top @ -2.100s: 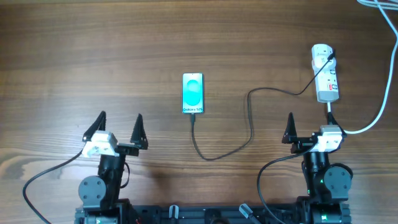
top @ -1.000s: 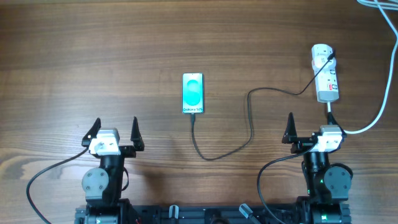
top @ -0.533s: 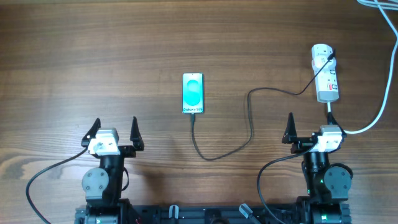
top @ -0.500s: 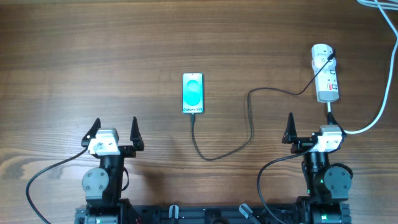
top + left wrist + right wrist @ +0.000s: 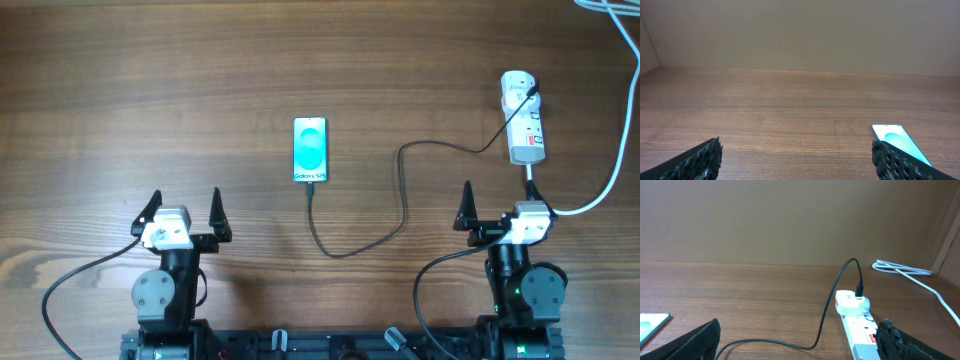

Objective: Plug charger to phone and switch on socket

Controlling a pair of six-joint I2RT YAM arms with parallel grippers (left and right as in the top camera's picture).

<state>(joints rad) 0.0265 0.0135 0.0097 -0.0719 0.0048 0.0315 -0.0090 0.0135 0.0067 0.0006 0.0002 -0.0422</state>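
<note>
Overhead: left gripper [image 5: 185, 196] and right gripper [image 5: 498, 196] both gape, empty. The charger [image 5: 404, 200] tip meets the phone [image 5: 310, 150], ahead-right of the left gripper.
Left wrist: phone beside the right finger.
Right wrist: socket [image 5: 860, 317] just ahead-right. I'd close this gripper, then press squarely by the red markings [image 5: 873, 338].

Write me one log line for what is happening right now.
left end effector: open, empty | right end effector: open, empty | charger cable: tip at bottom edge of smartphone | power strip: switch state unclear
</note>
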